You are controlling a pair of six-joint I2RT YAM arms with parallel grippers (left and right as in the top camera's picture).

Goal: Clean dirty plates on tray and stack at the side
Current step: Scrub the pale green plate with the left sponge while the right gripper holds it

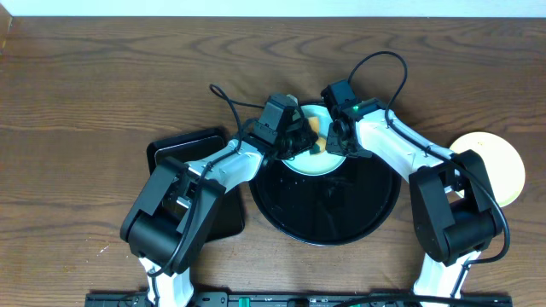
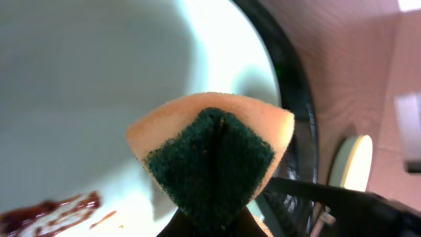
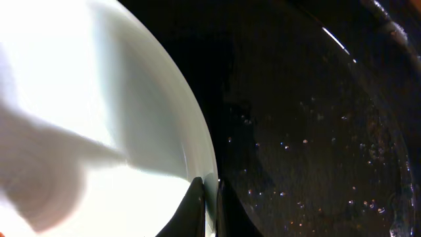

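Left gripper [image 1: 299, 136]: jaws drawn together and clamped on a folded sponge [image 2: 210, 158]. Only the dark finger ends show, at the bottom edge of the left wrist view.
Sponge: orange-yellow foam with a dark green scouring face. It is folded so the green face bulges outward along a centre crease. It sits over the inner surface of the pale blue plate [image 2: 99, 99]. Whether it touches the plate cannot be told.
Right gripper [image 3: 209, 205]: jaws closed on the rim of the pale blue plate, one dark finger [image 3: 194, 210] on the plate's inner side and the other on the tray side.
Pale blue plate: lies inside the round black tray [image 1: 324, 213], in its far part, between the two grippers. The left gripper is at its left edge and the right gripper at its right edge.
Brown smear [image 2: 52, 212]: on the plate's inner surface, at the lower left of the left wrist view, apart from the sponge.
Round black tray: glossy, raised rim, near the table's [image 1: 85, 102] middle. The near part of its floor is bare, with small bright specks on it.
Pale yellow plate [image 1: 499, 166]: flat on the table to the right of the round tray, outside it and beside the right arm.
Rectangular black tray [image 1: 183, 145]: on the table left of the round tray, partly covered by the left arm.
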